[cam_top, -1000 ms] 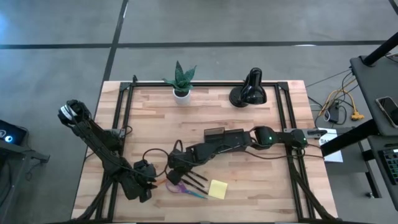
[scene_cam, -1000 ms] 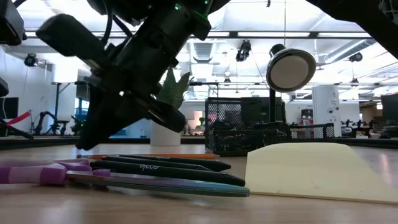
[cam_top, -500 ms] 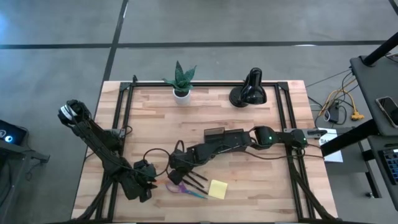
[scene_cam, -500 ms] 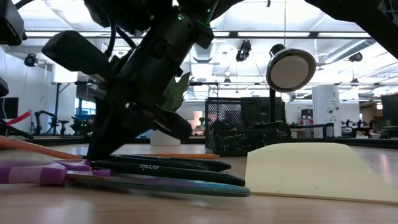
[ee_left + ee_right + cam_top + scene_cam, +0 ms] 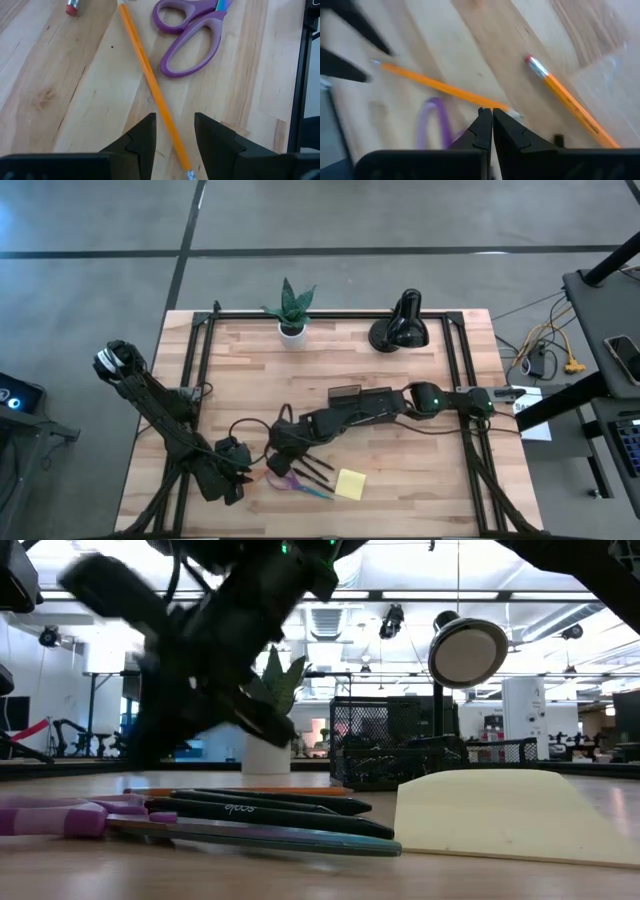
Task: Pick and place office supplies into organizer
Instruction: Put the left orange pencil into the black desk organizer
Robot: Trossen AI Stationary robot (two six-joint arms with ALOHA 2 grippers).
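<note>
While both arms reach toward the near-left part of the table, the scene reads from left to right:

Left gripper (image 5: 236,476): low at the near-left edge; its fingers (image 5: 142,137) stand apart on either side of an orange pencil (image 5: 150,85) lying flat on the wood, not pinching it.
Scissors (image 5: 290,482): purple handles, flat on the table just right of the left gripper, blade pointing right.
Right gripper (image 5: 278,461): clenched with nothing between its fingers, just above the scissors handles; a second pencil (image 5: 572,107) lies near it.
Black pens (image 5: 262,810): lying side by side just behind the scissors.
Sticky-note pad (image 5: 350,484): yellow, flat, right of the pens and scissors.
Organizer (image 5: 358,398): dark box at mid-table, farther back and right, partly under the right arm.
Plant (image 5: 291,310) and lamp (image 5: 402,323): along the far edge.
</note>
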